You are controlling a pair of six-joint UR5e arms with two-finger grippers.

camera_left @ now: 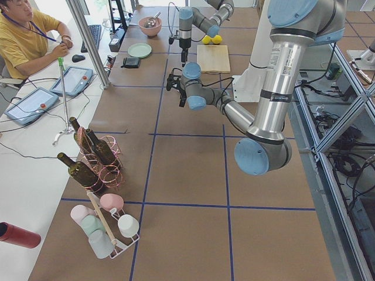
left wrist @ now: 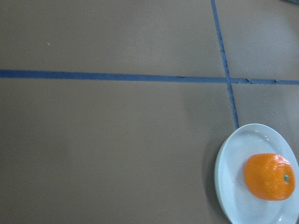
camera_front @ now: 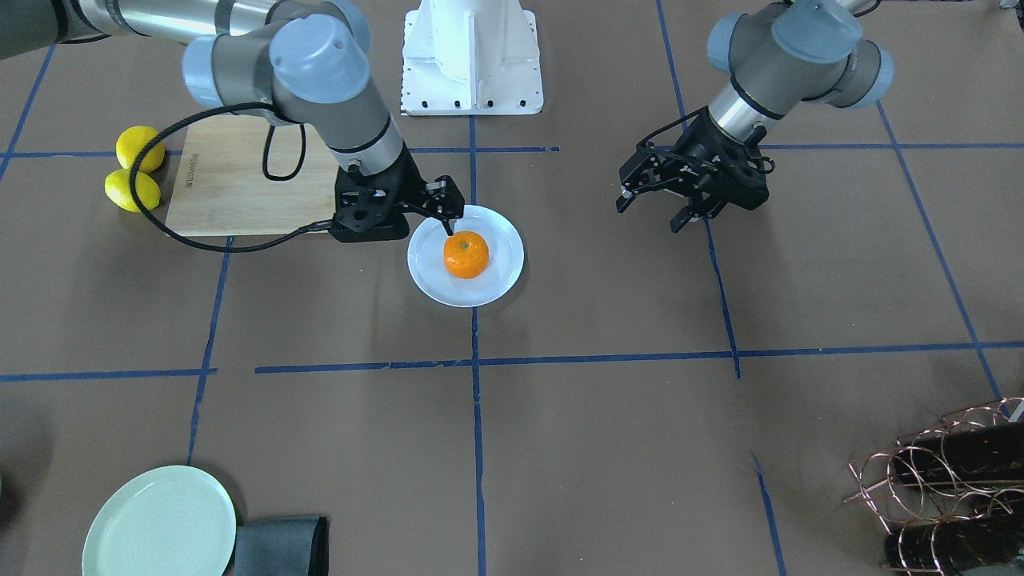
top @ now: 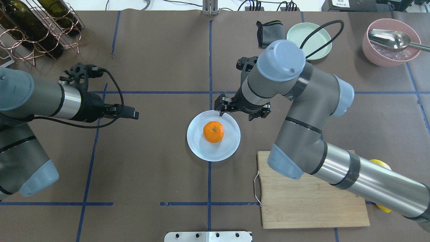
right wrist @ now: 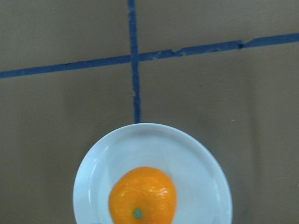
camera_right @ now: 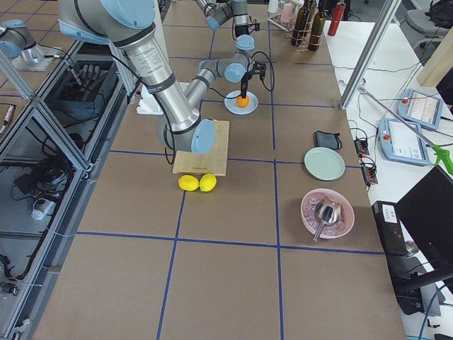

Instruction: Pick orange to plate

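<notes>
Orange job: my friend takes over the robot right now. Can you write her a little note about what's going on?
Right gripper: open, holding nothing, above the plate's edge.
Left gripper: open, holding nothing, off to the side over bare table.
Orange: lying on the plate, near its middle, with no finger touching it.
Done: the orange is on the plate.
Left: probably only moving the right arm away.

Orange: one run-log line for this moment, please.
orange: on plate | right gripper: open, empty, at plate rim | left gripper: open, empty, away
</notes>
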